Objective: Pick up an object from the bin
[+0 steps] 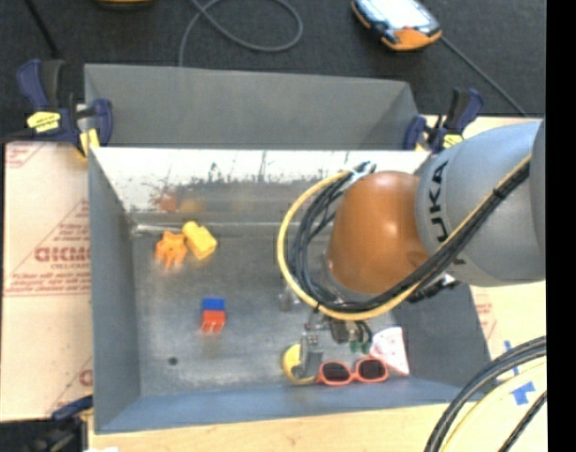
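Note:
My gripper [310,347] reaches down near the bin's front wall, right of the middle, its fingers just above a small yellow round thing [293,360]. Pink-red toy sunglasses [352,373] lie right beside it against the front wall. A white piece with pink dots [392,348] lies to the right of the sunglasses. Whether the fingers stand open or closed is hidden by the arm's cover and cables.
An orange and yellow toy [185,243] lies at the back left of the bin floor. A small blue and red-orange block [213,315] sits left of the middle. The arm with its orange cover overhangs the bin's right half.

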Motion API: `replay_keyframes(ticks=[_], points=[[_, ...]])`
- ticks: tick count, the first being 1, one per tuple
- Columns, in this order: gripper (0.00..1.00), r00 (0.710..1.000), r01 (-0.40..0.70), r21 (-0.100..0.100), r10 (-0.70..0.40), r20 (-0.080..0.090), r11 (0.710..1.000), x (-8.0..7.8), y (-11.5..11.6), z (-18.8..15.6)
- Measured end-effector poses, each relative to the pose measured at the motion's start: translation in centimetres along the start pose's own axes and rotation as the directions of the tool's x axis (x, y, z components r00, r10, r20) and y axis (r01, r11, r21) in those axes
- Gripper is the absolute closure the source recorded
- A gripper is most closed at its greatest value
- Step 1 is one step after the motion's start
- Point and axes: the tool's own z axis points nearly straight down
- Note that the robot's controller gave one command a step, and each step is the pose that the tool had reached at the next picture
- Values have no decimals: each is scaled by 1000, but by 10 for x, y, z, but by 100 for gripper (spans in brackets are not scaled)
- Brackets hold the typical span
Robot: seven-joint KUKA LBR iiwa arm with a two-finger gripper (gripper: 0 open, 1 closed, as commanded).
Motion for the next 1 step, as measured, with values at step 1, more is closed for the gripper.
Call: replay_keyframes(ticks=[1], points=[[0, 1000, -1, -1, 1, 8, 1000, -2, 0, -4]])
